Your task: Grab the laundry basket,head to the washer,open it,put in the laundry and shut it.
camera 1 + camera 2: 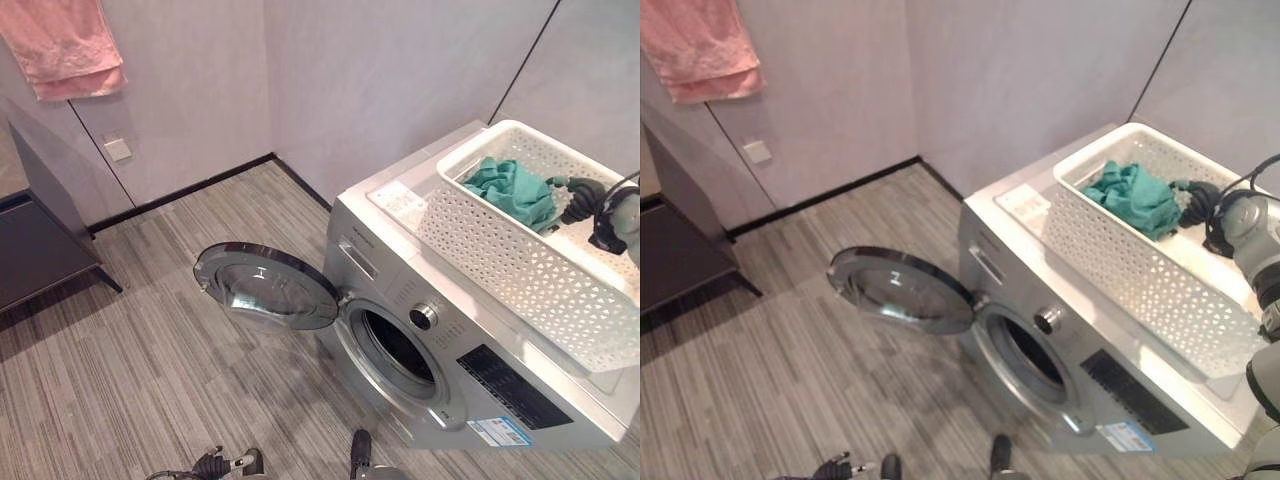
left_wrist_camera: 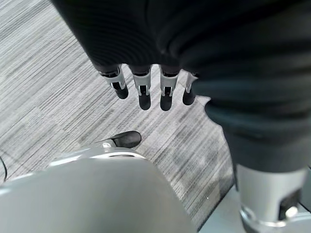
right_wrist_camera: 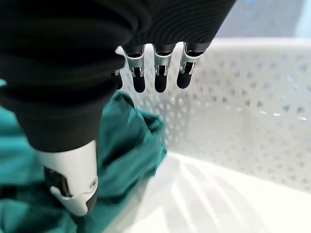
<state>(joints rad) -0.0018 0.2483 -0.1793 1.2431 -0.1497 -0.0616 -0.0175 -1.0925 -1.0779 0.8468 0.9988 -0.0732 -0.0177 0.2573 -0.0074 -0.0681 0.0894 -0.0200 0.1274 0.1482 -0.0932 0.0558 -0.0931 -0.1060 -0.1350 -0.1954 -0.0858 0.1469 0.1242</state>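
Inside the white perforated plastic laundry basket (image 1: 520,270), the right hand (image 1: 1198,200) is seen reaching in from the far right, its dark ribbed cover lying just beside the crumpled teal cloth (image 1: 512,190). From the right wrist view the fingers (image 3: 160,80) are shown hanging fairly straight and relaxed, apart from the cloth, with nothing gripped between them; the thumb is lowered at the edge of the teal cloth, and whether it touches the fabric cannot be told. Beyond the fingertips the latticed basket wall is seen, and beneath the hand the bare white basket floor. The basket rests on top of the silver front-loading washing machine (image 1: 400,290), below and forward of the right hand, and the round glass washer door (image 1: 265,287) is swung wide open over the grey striped floor (image 1: 120,380). The basket's near end is cut off at the picture edge. The left hand (image 2: 146,87) is shown in its own wrist view, fingers straight and loose above the floor, holding nothing. A pink towel (image 1: 65,45) is hung on the wall, well apart from both hands.
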